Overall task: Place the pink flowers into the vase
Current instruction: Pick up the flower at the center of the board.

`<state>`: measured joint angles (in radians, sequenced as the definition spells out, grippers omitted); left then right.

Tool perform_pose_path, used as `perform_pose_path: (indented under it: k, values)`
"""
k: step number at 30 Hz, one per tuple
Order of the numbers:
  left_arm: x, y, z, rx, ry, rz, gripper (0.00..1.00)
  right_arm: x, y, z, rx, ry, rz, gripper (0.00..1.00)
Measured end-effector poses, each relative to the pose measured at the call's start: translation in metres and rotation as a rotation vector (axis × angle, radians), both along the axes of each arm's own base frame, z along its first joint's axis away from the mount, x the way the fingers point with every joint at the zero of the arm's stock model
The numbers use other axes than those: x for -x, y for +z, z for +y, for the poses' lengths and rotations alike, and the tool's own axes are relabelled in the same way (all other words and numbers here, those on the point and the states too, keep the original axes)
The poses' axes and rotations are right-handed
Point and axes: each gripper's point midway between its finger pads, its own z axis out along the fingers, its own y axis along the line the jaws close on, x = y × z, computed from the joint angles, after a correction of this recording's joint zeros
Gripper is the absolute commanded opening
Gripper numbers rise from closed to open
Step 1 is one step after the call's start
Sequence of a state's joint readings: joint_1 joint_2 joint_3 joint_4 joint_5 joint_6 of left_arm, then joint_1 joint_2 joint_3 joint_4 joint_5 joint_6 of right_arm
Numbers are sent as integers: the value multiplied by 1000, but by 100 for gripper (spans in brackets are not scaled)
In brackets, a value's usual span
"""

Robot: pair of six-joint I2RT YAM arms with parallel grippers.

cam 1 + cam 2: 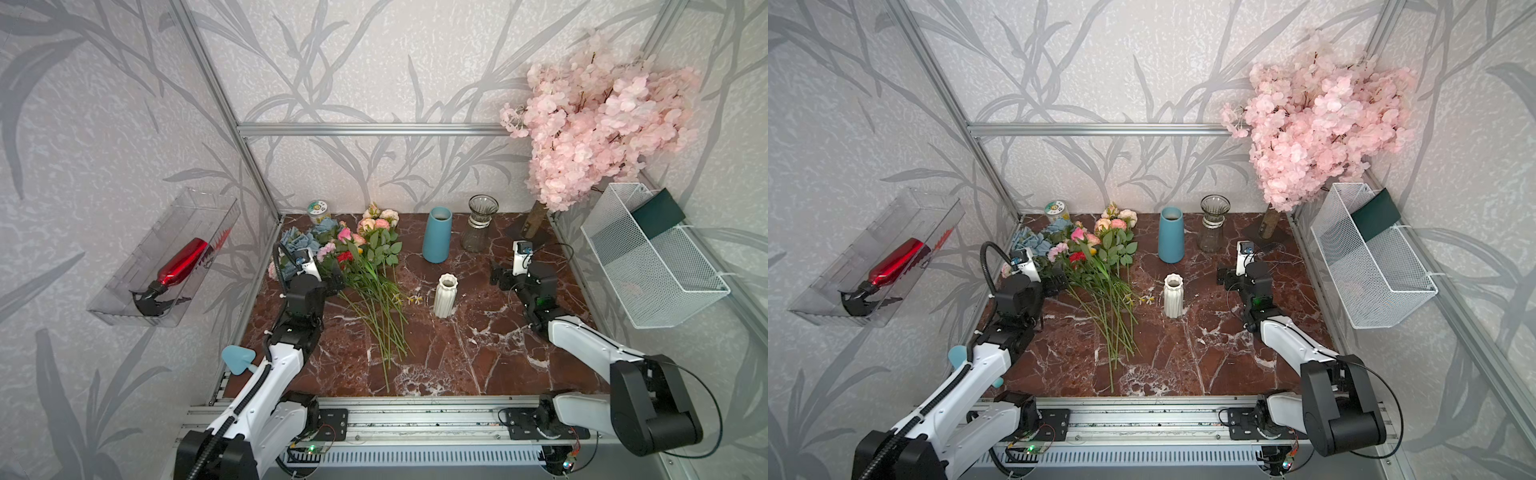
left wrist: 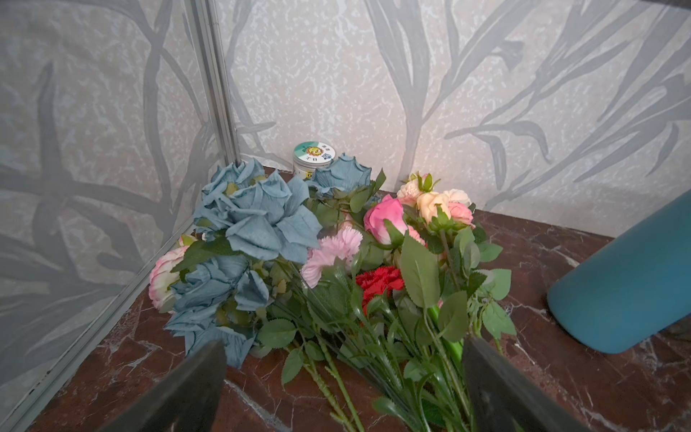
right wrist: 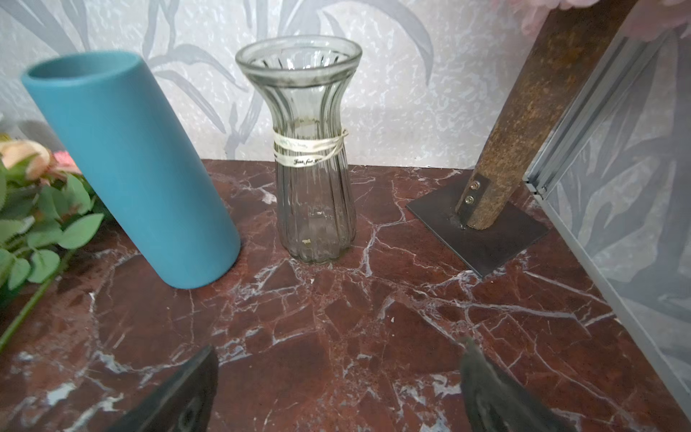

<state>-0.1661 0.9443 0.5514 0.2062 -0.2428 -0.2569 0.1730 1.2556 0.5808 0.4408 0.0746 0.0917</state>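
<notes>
The pink flowers (image 1: 376, 220) (image 2: 433, 202) lie at the back left of the marble table, their salmon and peach heads toward the wall, in a mixed bunch with long green stems (image 1: 382, 316). Three vases stand upright: a blue one (image 1: 436, 235), a clear glass one (image 1: 478, 228) (image 3: 310, 149) and a small white ribbed one (image 1: 445, 295). My left gripper (image 2: 344, 342) (image 1: 332, 282) is open over the bunch, with nothing between its fingers. My right gripper (image 3: 338, 348) (image 1: 496, 272) is open and empty, facing the glass vase over bare marble.
Dusty-blue flowers (image 1: 299, 241), a red bloom (image 2: 379, 280) and a small jar (image 1: 319, 210) sit by the bunch. A pink blossom tree (image 1: 594, 120) stands at the back right. A wire basket (image 1: 652, 257) hangs on the right wall, a clear bin with a red bottle (image 1: 183, 262) on the left.
</notes>
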Motion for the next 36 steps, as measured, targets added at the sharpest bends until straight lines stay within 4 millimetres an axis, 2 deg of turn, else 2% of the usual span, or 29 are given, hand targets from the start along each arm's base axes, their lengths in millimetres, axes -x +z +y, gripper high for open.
perform_pose_path:
  k: [2,8,11,16,19,21,27,32,36]
  values:
    - [-1,8,0,43,34,10,99,0,13,11,-24,14,10,99]
    - [-5,25,1,191,132,85,99,6,61,69,-135,143,73,99]
    - [-4,27,-4,245,127,126,99,17,75,83,-215,211,102,99]
    - [8,24,-12,337,122,169,99,36,82,87,-341,230,185,99]
    - [16,28,-11,394,136,164,99,41,96,100,-417,291,204,99]
    - [16,33,-14,422,132,168,99,43,105,107,-465,330,204,99]
    - [6,45,-26,451,78,170,99,50,116,117,-549,380,240,99]
    - [2,49,-42,525,-19,138,99,48,128,111,-673,418,235,99]
    - [0,51,-52,552,-73,134,99,45,127,105,-734,416,261,99]
